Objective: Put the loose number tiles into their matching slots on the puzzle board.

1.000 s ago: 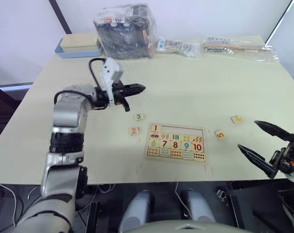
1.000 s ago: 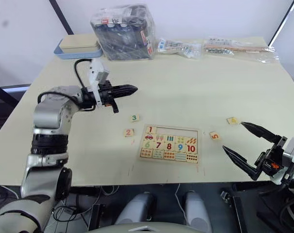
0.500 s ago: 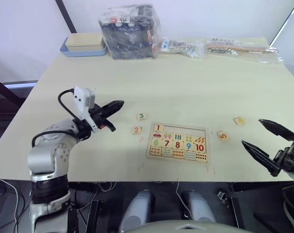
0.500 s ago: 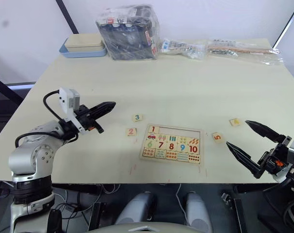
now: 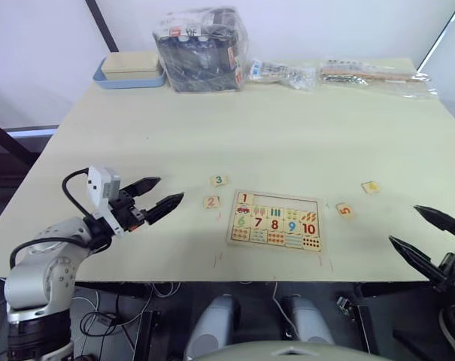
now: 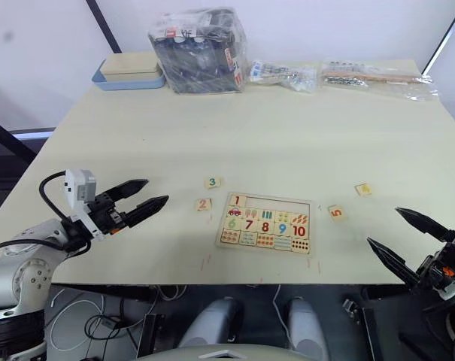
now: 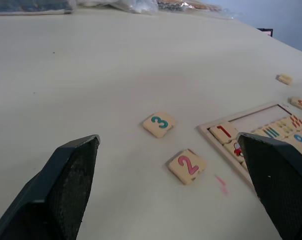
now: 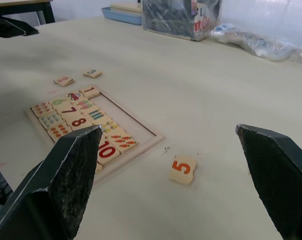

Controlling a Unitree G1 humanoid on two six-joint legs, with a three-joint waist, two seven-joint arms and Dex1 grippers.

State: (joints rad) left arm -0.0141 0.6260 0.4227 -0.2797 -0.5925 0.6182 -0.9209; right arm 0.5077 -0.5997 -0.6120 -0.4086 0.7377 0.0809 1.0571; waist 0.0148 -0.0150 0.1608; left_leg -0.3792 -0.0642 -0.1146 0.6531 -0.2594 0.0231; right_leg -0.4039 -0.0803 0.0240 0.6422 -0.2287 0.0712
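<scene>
The puzzle board lies near the table's front edge, with tile 1 seated at the left end of its top row. The other slots in that row are bare. Loose tiles 2 and 3 lie just left of the board. To its right are tiles 5 and 4. My left gripper is open and empty, low over the table left of tile 2. My right gripper hangs open and empty at the front right, pointing toward tile 5.
A blue tray with a beige lid sits at the back left. Beside it is a plastic-wrapped dark box. Clear bags of parts line the back edge. Wide bare tabletop spans the middle.
My left gripper has opened, and its arm has drawn back and down toward the front left of the table. The right gripper has sunk slightly toward the front edge.
</scene>
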